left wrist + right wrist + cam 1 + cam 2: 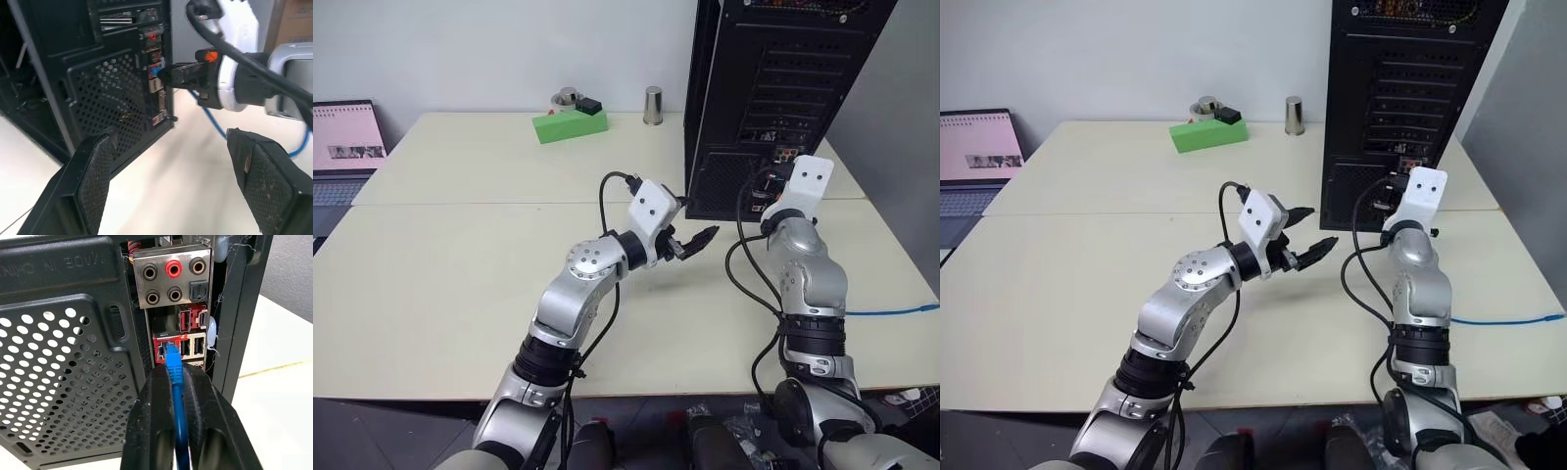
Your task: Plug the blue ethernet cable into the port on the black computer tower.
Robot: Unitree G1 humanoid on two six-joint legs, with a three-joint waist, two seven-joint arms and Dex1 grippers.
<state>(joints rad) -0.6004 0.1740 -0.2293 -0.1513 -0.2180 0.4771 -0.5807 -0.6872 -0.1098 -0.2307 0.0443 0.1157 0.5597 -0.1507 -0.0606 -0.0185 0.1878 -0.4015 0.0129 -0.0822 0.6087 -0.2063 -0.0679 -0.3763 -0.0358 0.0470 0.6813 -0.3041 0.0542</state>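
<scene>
At the far right corner of the counter (pixel 460 294) stands the tower (pixel 1400 88), rear face toward the robot, with the right gripper (pixel 177 382) pushed up against its port panel. Its jaws are pressed close on the cable (pixel 178 431) just behind the plug (pixel 171 355), the blue cord running back between the fingers; from the head view the rest of the cable trails off the counter's right edge. The plug tip sits at the mouth of the red-framed network port (pixel 162 351); whether it is seated and latched cannot be told from here. The left gripper (pixel 690 245) hangs above the counter a little left of the tower's front corner, jaws spread wide, holding nothing. Risks, as judged: (1) if the grip is eased before the clip catches, the slack hanging over the right edge could drag the plug back out; (2) the plug looks slightly off the port's axis, so a push could jam it on the red frame or skid it toward the USB sockets (pixel 193 346) just beside; (3) a hard shove on a misaligned plug could bend the clip or nudge the tower back on the counter; (4) the left arm is near, and a stray sweep could knock the right wrist off line.
</scene>
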